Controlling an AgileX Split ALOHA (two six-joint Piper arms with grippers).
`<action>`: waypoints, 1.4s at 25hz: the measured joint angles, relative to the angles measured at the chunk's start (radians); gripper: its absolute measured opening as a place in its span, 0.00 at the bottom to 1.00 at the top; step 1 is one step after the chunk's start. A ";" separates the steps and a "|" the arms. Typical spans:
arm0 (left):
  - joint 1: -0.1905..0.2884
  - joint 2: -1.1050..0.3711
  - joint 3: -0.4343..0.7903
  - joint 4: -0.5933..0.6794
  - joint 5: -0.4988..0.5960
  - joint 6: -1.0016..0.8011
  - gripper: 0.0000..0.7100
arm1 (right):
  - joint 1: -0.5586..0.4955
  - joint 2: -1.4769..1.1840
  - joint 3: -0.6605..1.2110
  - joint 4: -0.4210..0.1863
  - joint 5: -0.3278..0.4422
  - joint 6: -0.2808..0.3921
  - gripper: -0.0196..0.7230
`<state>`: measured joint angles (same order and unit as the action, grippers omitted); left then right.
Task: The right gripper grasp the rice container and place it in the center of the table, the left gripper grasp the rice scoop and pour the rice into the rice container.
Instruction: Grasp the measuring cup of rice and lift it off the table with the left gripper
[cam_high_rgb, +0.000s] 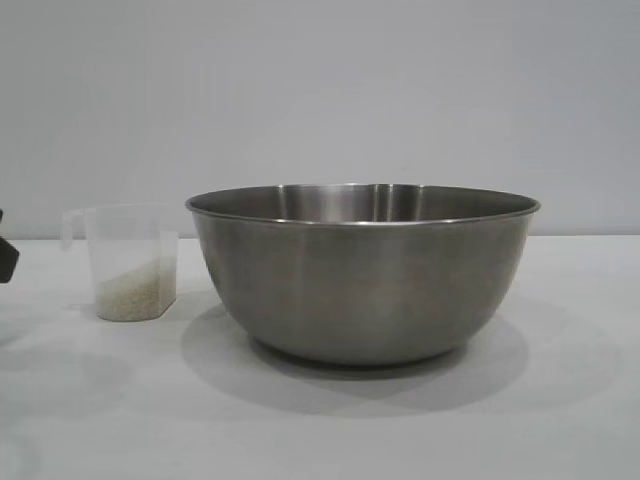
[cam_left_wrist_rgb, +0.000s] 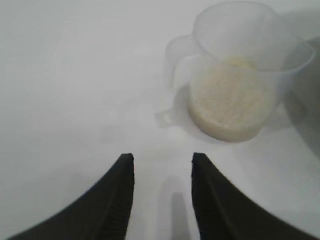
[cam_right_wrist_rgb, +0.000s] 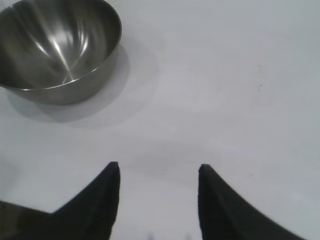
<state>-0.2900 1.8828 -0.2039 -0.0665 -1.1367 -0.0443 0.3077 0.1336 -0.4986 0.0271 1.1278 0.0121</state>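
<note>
The left gripper (cam_left_wrist_rgb: 163, 165) stands part open and empty, its two black fingers low over the bare table (cam_left_wrist_rgb: 75, 90), with the rice scoop (cam_left_wrist_rgb: 240, 75) a little ahead of it and off to one side. In the outside view only a sliver of this gripper shows at the far left edge, left of the scoop.

The scoop sits upright on the table just left of the rice container (cam_high_rgb: 362, 270), close to it but apart. It is thin clear plastic, so it looks light and a little springy, and smooth enough to slip. The rice (cam_left_wrist_rgb: 231, 97) fills only the bottom part, so the load is probably small but can shift when tilted. Its loop handle faces away from the bowl, toward the left; that handle, or the upper wall beside it, seems the sound place to pinch, and gently, since a hard squeeze could buckle the wall.

The right gripper (cam_right_wrist_rgb: 159, 172) hangs open and empty, well apart from the bowl. The bowl is stiff, polished steel, likely the heaviest thing here and slick; its thin rolled rim is the only real hold. It rests around the middle of the table, empty inside.
</note>
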 joint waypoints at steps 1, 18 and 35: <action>0.000 0.000 -0.002 -0.004 0.000 -0.005 0.30 | 0.000 0.000 0.000 0.000 0.000 0.000 0.50; 0.000 0.123 -0.104 0.033 -0.011 -0.001 0.38 | 0.000 0.000 0.000 0.000 0.000 -0.002 0.43; 0.000 0.164 -0.189 0.061 -0.014 0.046 0.38 | 0.000 0.000 0.000 -0.008 0.000 -0.002 0.43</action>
<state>-0.2900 2.0468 -0.3928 -0.0059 -1.1512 0.0012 0.3077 0.1336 -0.4986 0.0190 1.1278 0.0104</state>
